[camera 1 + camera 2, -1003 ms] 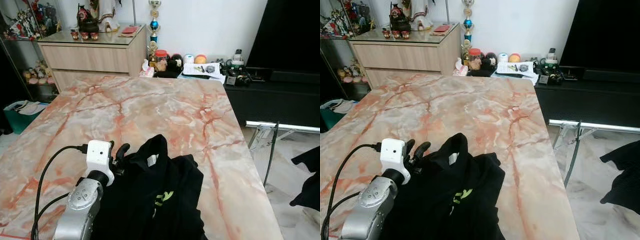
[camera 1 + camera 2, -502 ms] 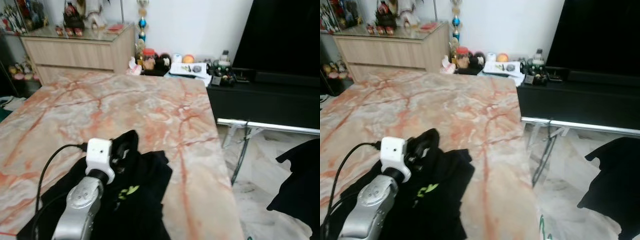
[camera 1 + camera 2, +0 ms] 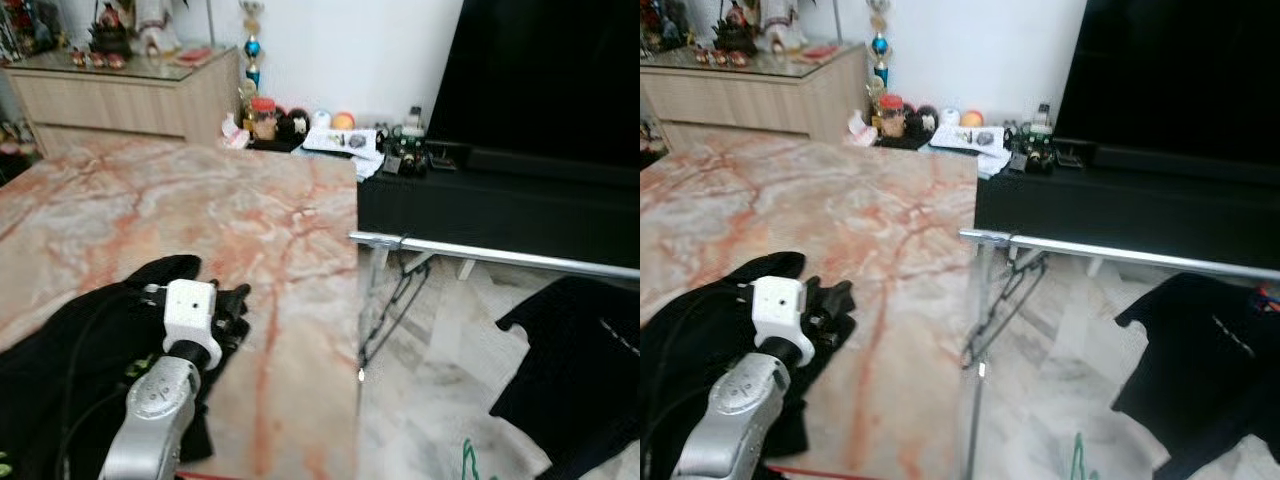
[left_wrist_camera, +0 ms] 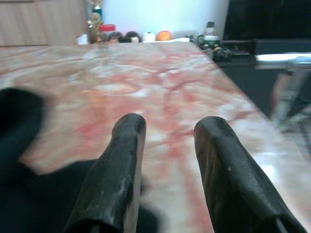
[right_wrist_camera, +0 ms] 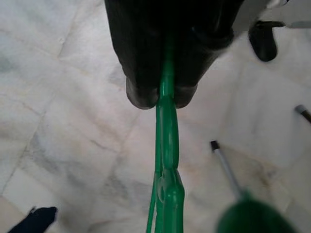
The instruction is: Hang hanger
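A black garment (image 3: 60, 370) lies on the marble table (image 3: 250, 215) beside a black TV cabinet (image 3: 500, 205).

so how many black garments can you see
2: one black garment heaped on the marble table under the left claw, another black garment hanging at the right. More may be hidden.

2 black garments (image 3: 70, 360) (image 3: 580, 370), 1 green hanger (image 5: 166, 160), 1 marble table (image 3: 180, 220), 1 rail (image 3: 480, 253), 2 grippers (image 4: 165, 160) (image 5: 163, 92).
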Tool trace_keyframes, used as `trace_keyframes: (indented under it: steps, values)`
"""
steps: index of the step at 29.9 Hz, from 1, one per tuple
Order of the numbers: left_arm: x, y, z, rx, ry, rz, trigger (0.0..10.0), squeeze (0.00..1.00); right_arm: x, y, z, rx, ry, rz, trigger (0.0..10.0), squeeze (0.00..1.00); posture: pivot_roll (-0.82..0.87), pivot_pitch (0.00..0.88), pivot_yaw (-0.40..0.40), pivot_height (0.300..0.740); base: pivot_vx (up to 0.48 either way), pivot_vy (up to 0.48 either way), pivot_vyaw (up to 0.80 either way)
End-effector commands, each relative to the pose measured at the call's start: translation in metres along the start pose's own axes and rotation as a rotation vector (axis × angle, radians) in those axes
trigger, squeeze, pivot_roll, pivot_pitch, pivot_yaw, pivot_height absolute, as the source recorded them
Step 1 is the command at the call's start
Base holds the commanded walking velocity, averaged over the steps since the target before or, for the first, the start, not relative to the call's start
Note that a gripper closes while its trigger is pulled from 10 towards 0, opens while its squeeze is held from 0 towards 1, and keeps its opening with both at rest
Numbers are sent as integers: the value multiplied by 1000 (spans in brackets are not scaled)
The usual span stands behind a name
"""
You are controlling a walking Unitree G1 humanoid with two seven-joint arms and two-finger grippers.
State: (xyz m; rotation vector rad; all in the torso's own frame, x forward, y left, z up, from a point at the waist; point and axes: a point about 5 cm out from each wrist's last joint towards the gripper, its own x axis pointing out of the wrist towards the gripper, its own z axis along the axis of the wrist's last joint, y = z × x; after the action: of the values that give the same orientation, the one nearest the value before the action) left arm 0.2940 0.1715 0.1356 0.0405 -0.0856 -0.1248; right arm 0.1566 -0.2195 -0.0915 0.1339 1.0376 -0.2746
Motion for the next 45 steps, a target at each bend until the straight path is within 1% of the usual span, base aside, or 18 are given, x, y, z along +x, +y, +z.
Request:
trace_keyframes:
  steps: [1, 13, 14, 18, 21, 24, 26, 29, 33, 35, 36, 38, 39, 40, 41, 42, 44, 45]
  values:
    - [1, -8, 0, 10, -1, -28, 10000, 0, 0, -9, 2, 15, -6, -29, 10000, 0, 91, 0, -23, 740, 0, -480, 0]
    - [-1, -19, -6, 23, 23, -106, 10000, 0, -1, -10, 4, 5, -27, -26, 10000, 0, 85, 0, -25, 740, 0, -347, 0]
    - [-3, -26, -10, 49, 47, -173, 10000, 0, -1, -10, 5, -13, -39, -22, 10000, 0, 81, 0, -28, 740, 0, 0, 0]
    - [-5, -34, -15, 87, 70, -254, 10000, 0, -1, -10, 8, -61, -54, -15, 10000, 0, 75, 0, -29, 740, 0, 0, 0]
    - [-8, -44, -19, 137, 101, -379, 10000, 0, -1, -10, 9, -112, -56, -3, 10000, 0, 75, 0, -29, 740, 0, 0, 0]
    - [-11, -54, -26, 228, 144, -516, 10000, 0, 0, -8, 12, -285, -35, 36, 10000, 0, 63, 0, -29, 740, 0, 0, 0]
    - [-13, -59, -29, 253, 164, -575, 10000, 0, 0, -8, 13, -385, -22, 55, 10000, 0, 58, 0, -29, 740, 0, 0, 0]
    - [-14, -64, -33, 293, 180, -638, 10000, 0, 0, -6, 14, -426, -22, 76, 10000, 0, 46, 0, -27, 740, 0, 0, 0]
    - [-19, -80, -41, 339, 223, -832, 10000, 0, 0, 0, 16, -602, 2, 168, 10000, 0, 37, 0, -25, 740, 0, 0, 0]
    - [-20, -82, -42, 345, 235, -867, 10000, 0, 0, 1, 17, -623, 5, 185, 10000, 0, 37, 0, -25, 740, 0, 0, 0]
    - [-22, -85, -44, 354, 246, -912, 10000, 0, -1, -9, 32, -653, -28, 232, 10000, 0, 35, 0, -22, 740, 0, 0, 0]
    - [-22, -85, -44, 354, 246, -912, 10000, 0, -1, -9, 32, -653, -28, 232, 10000, 0, 35, 0, -22, 740, 0, 0, 0]
    - [-22, -89, -45, 362, 254, -952, 10000, 0, -5, -18, 50, -696, -63, 298, 10000, 0, 32, 0, -19, 740, 0, 0, 0]
    - [-22, -89, -45, 362, 254, -952, 10000, 0, -5, -18, 50, -696, -63, 298, 10000, 0, 32, 0, -19, 740, 0, 0, 0]
    - [-22, -93, -47, 383, 260, -1003, 10000, 0, -11, -27, 70, -776, -87, 394, 10000, 0, 31, 0, -20, 740, 0, 0, 0]
    - [-22, -96, -48, 400, 265, -1032, 10000, 0, -13, -29, 74, -830, -79, 438, 10000, 0, 29, 0, -20, 740, 0, 0, 0]
    - [-22, -98, -49, 412, 270, -1053, 10000, 0, -15, -29, 76, -866, -69, 463, 10000, 0, 29, 0, -20, 740, 0, 0, 0]
    - [-23, -102, -52, 450, 274, -1097, 10000, 0, -20, -33, 83, -945, -33, 543, 10000, 0, 27, 0, -22, 740, 0, 0, 0]
